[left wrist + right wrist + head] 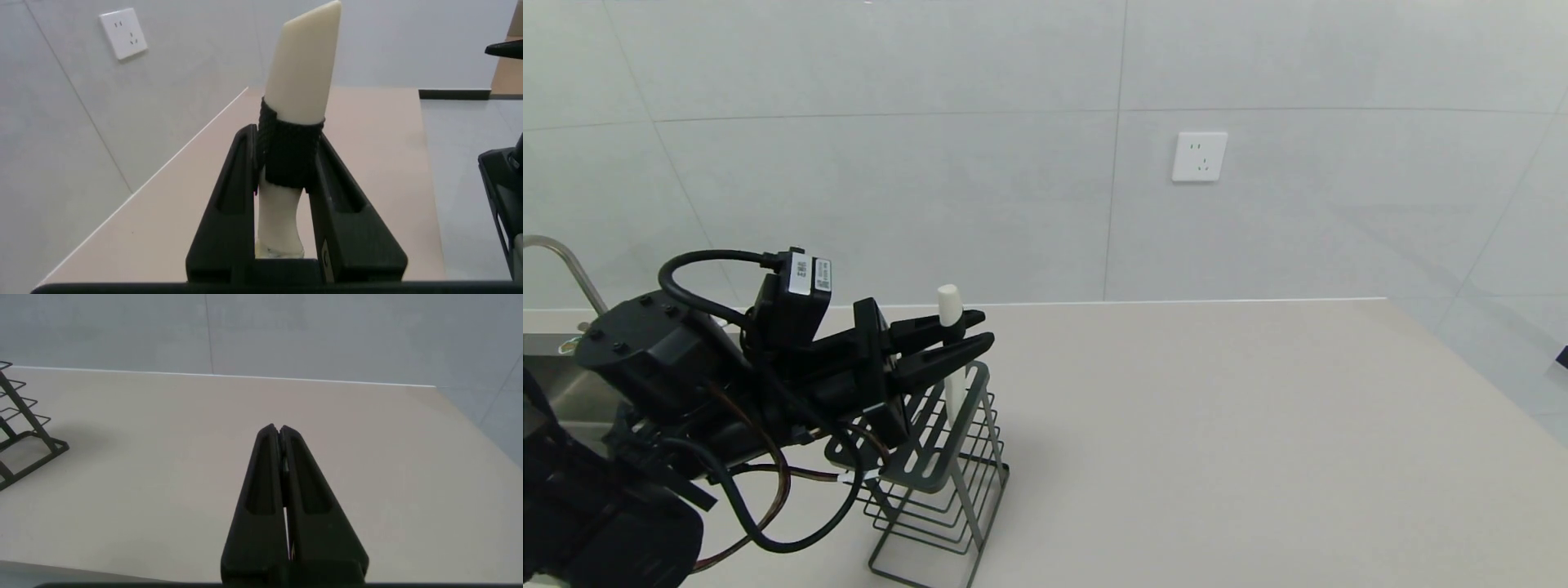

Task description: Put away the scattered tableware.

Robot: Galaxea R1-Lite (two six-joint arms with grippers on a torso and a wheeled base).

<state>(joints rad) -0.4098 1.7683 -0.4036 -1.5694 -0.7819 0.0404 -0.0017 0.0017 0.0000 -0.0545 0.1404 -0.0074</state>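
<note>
My left gripper point(970, 332) is shut on a cream-white utensil handle point(948, 303) that stands upright. It hangs over the dark wire cutlery rack point(947, 482) on the beige counter point(1217, 425). The handle's lower part runs down inside the rack's top rim, and its end is hidden. In the left wrist view the handle point(306, 65) has a dark band where the left gripper point(288, 143) pinches it. My right gripper point(279, 434) is shut on nothing and hovers over bare counter, with the rack's edge point(24, 449) off to one side.
A steel sink with a curved faucet point(560, 261) sits at the far left. A white wall outlet point(1199, 156) is on the tiled wall behind. The counter ends at an edge on the right point(1470, 367).
</note>
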